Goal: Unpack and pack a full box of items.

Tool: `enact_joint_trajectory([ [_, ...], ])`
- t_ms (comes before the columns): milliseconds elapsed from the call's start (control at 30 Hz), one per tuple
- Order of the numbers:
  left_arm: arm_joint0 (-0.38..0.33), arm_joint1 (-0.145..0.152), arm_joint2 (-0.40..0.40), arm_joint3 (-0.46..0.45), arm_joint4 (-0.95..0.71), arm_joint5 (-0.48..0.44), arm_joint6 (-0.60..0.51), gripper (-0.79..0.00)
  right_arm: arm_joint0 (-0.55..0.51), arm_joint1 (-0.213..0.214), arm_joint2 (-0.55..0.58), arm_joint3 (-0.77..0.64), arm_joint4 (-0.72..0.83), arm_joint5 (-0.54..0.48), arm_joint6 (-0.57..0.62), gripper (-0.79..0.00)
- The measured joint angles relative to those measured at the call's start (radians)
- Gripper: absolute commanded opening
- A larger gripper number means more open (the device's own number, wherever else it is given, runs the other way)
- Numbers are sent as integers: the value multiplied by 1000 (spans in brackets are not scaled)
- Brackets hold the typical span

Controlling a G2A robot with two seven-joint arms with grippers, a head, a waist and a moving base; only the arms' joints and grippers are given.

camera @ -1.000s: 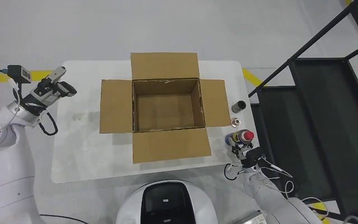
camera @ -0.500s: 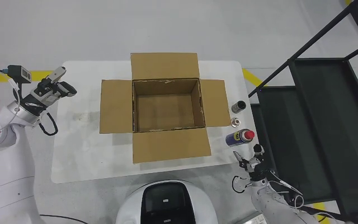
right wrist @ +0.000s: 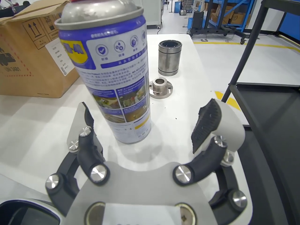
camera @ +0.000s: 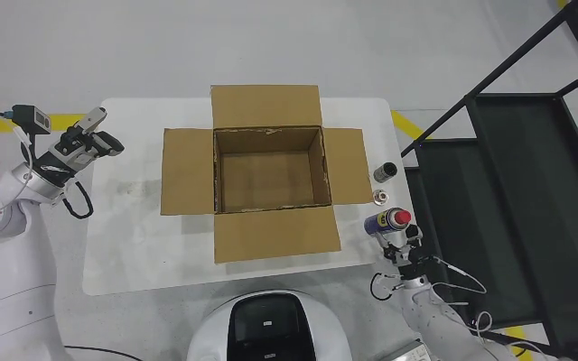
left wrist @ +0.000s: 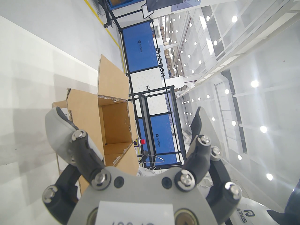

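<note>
An open cardboard box (camera: 268,170) stands mid-table with its four flaps spread; its inside looks bare. A blue spray can (camera: 386,222) (right wrist: 110,71) with a red cap stands upright at the table's right edge. My right gripper (camera: 404,246) (right wrist: 145,120) is open just in front of the can, one finger close beside its base, not gripping it. Beyond the can sit a small metal flange (right wrist: 160,87) (camera: 380,195) and a steel cylinder (right wrist: 169,57) (camera: 387,171). My left gripper (camera: 101,134) (left wrist: 126,125) is open and holds nothing, off the table's far left edge.
A black metal frame (camera: 497,135) with a dark platform stands right beside the table's right edge, close to the right arm. The white table (camera: 135,226) has bare surface left of the box.
My right gripper pulled back from the can toward the table's front edge, then came forward again to the can. The left arm has not moved.
</note>
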Motion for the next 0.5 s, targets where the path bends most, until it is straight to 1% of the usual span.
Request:
enact_joint_trajectory([
  [267, 0, 0, 0, 0, 0, 0, 0, 0, 32, -11, -4, -31, 2, -2, 47, 0],
  [333, 0, 0, 0, 0, 0, 0, 0, 0, 37, -14, -5, -36, 1, -2, 48, -585],
  [367, 0, 0, 0, 0, 0, 0, 0, 0, 39, -15, -5, -36, 2, -3, 46, -785],
  [500, 0, 0, 0, 0, 0, 0, 0, 0, 41, -19, -6, -35, -2, -2, 34, -785],
])
